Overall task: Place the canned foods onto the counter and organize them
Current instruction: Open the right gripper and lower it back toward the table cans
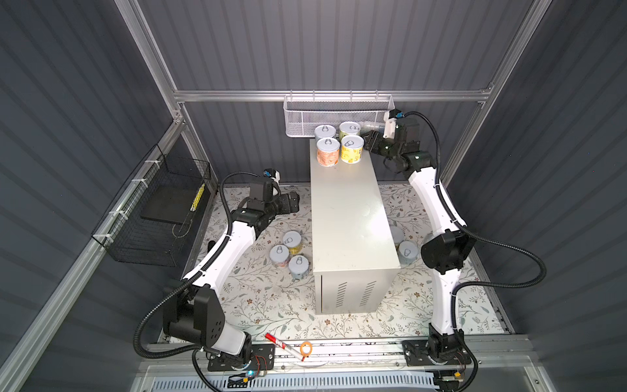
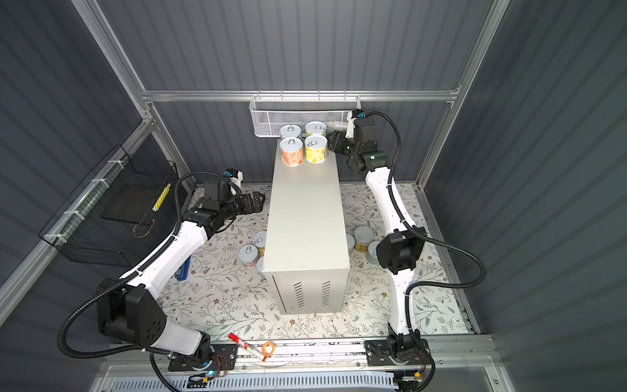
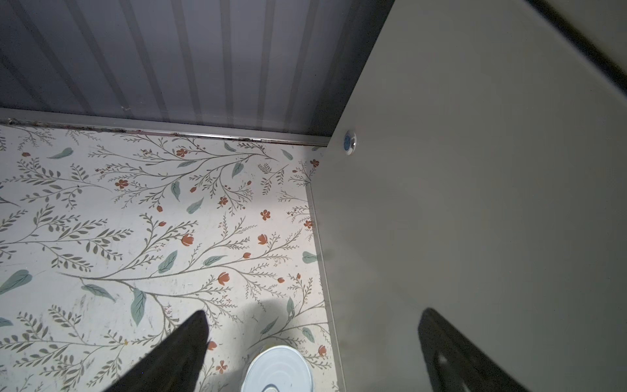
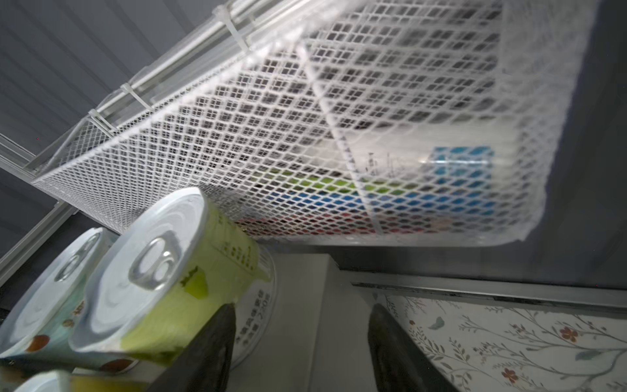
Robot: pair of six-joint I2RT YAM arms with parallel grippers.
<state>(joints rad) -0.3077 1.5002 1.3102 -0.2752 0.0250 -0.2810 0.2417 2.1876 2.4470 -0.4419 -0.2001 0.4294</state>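
The counter (image 1: 346, 210) is a long cream box in the middle of the floral surface. At its far end stand several canned foods: an orange-pink can (image 1: 328, 152), a yellow can (image 1: 352, 149), a pale can (image 1: 325, 131) and a green can (image 1: 349, 129). My right gripper (image 1: 366, 144) is open just right of the yellow and green cans. In the right wrist view the right gripper (image 4: 303, 307) holds nothing, and one finger is beside the green can (image 4: 169, 288). My left gripper (image 1: 298, 202) hangs open left of the counter, above a can (image 3: 278, 370). Three cans (image 1: 292, 241) stand on the floor left of the counter, and more cans (image 1: 407, 252) on its right.
A white mesh basket (image 1: 337, 115) hangs on the rail just behind the cans on the counter. A black wire basket (image 1: 152, 210) hangs on the left wall. A red marker (image 1: 283, 346) and an orange ring (image 1: 306, 348) lie at the front edge. The green can stands directly on the counter.
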